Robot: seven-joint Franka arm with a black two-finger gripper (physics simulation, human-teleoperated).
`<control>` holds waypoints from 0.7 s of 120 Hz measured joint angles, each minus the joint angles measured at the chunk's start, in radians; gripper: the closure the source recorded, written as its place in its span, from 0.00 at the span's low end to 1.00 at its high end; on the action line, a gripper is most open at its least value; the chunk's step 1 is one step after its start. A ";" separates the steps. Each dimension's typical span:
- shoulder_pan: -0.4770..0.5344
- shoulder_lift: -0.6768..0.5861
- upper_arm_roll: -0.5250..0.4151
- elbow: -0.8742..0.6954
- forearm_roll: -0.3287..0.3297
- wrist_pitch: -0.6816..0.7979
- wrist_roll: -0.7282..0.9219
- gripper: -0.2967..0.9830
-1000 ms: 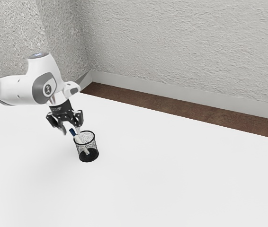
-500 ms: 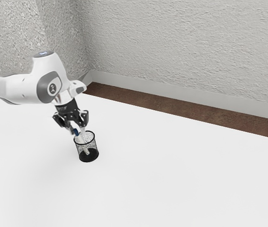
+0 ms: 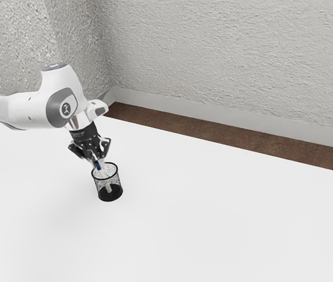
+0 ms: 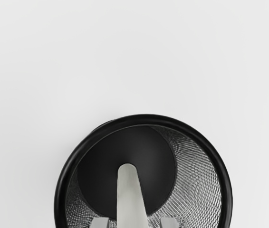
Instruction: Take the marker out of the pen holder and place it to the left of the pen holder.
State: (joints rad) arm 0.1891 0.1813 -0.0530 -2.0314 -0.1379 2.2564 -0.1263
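The black gripper (image 3: pixel 98 161) is over the rim of the pen holder in the exterior view, its fingers around the marker's upper end. In the wrist view, the gripper (image 4: pixel 134 223) has one fingertip on each side of the marker (image 4: pixel 130 197), with a narrow gap on both sides, so it is open. The marker (image 3: pixel 99 165), white with a dark blue end up, leans inside the black mesh pen holder (image 3: pixel 118 182), its lower end near the dark bottom. From above, the pen holder (image 4: pixel 225 190) shows its round black rim.
The white table (image 3: pixel 213 217) extends around the pen holder. Behind it are a brown floor strip (image 3: pixel 231 140) and a rough grey wall (image 3: pixel 225 64). The white arm (image 3: pixel 25 108) comes in from the exterior view's left.
My hand has moved toward the exterior view's right, over the pen holder. The fingers have drawn closer together around the marker's blue end, and the marker stands more upright.
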 joint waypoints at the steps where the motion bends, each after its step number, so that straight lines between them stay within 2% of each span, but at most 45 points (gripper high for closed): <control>1: 0.000 -0.001 0.000 0.000 0.000 0.000 0.000 0.74; 33: 0.000 -0.010 -0.001 0.000 0.009 -0.005 -0.008 0.79; 68: 0.001 -0.122 0.009 0.018 0.020 -0.055 -0.019 0.81; 84: -0.002 -0.135 0.026 0.059 0.022 -0.090 -0.022 0.81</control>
State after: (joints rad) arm 0.1870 0.0464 -0.0273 -1.9722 -0.1157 2.1660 -0.1487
